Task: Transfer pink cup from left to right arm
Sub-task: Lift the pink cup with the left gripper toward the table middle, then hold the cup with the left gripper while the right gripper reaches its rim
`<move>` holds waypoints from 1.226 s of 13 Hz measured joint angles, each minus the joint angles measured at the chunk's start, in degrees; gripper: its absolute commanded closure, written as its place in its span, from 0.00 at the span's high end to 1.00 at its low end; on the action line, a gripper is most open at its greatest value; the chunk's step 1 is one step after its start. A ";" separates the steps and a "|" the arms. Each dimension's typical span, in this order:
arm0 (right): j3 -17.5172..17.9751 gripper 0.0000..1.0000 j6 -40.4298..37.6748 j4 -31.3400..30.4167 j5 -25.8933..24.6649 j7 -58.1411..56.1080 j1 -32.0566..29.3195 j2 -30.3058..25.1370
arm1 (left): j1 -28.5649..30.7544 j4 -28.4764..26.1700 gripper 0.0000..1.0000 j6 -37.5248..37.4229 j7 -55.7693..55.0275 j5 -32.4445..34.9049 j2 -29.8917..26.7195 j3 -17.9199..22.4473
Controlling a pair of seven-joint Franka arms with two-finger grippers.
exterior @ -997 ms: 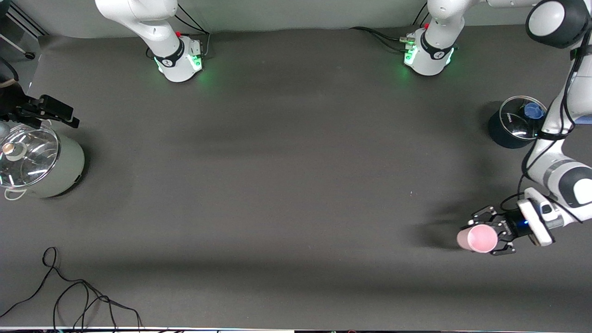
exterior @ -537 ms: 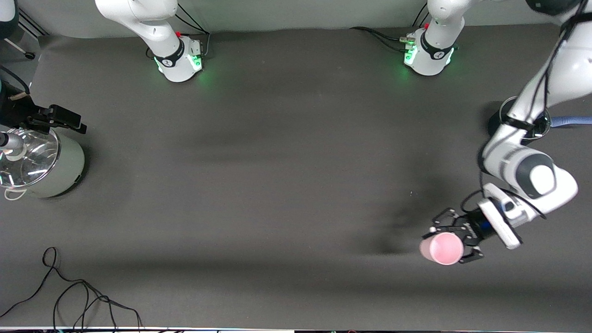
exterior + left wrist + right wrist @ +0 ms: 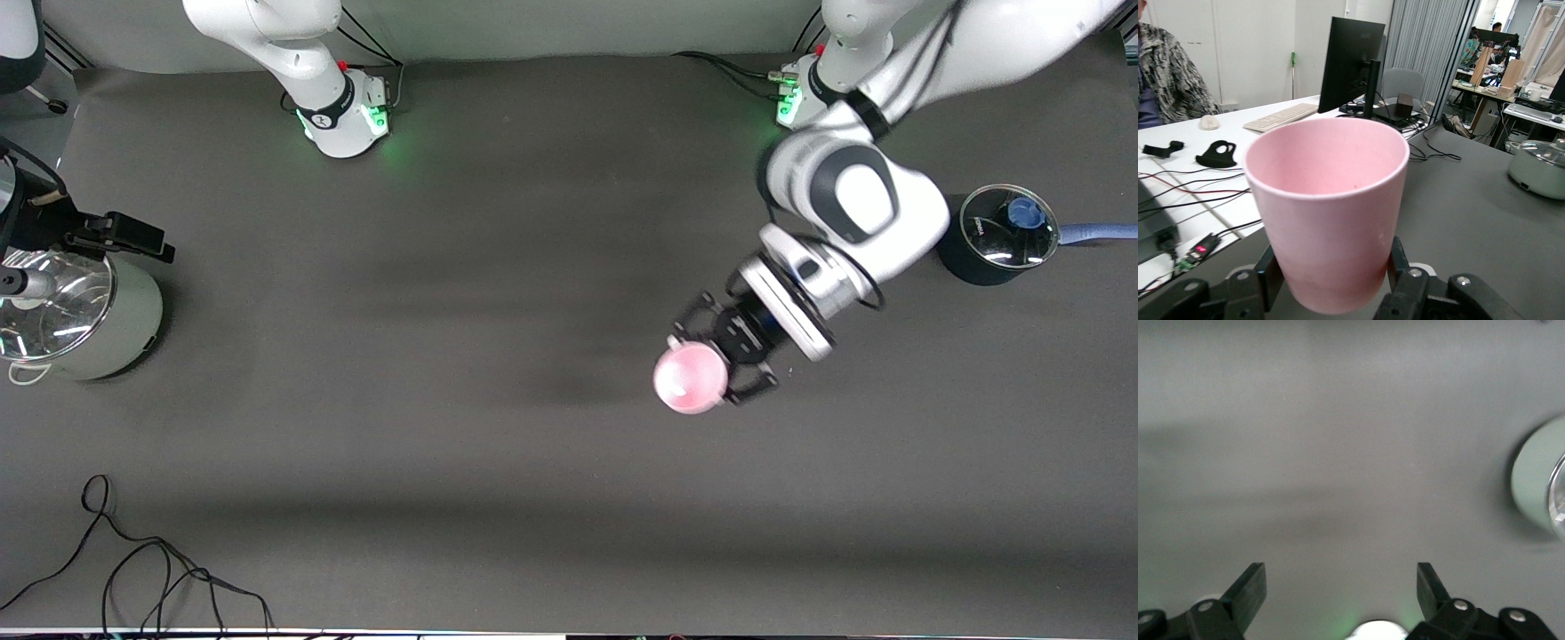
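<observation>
Left gripper [image 3: 722, 363] clamps the pink cup [image 3: 690, 378] by its lower half, in the air over the table's [image 3: 498, 267] middle. Right gripper [image 3: 1341, 587] hangs with fingers spread wide, empty, beside the pale pot [image 3: 84, 316] at the right arm's end.

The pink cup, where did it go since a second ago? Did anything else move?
The left gripper, its jaws shut on the pink cup, carried it from the left arm's end of the table toward the middle and higher up. That uncovered the dark pot. The right gripper, jaws open, crept slightly near the pale green pot. Both pots and the loose cable stayed put.
</observation>
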 measured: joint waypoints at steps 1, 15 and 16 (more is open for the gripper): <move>0.18 1.00 0.01 0.08 2.61 6.89 0.31 0.00 | -0.56 -0.31 0.18 2.87 0.00 -0.67 -0.02 -2.30; 0.77 1.00 2.02 15.34 18.28 76.99 17.32 9.94 | -15.70 3.98 0.15 13.60 -0.62 -1.32 -2.07 -3.68; 0.81 1.00 2.08 15.78 18.29 78.48 19.71 9.95 | -16.02 4.34 0.15 13.70 -0.66 -1.33 -2.07 -3.46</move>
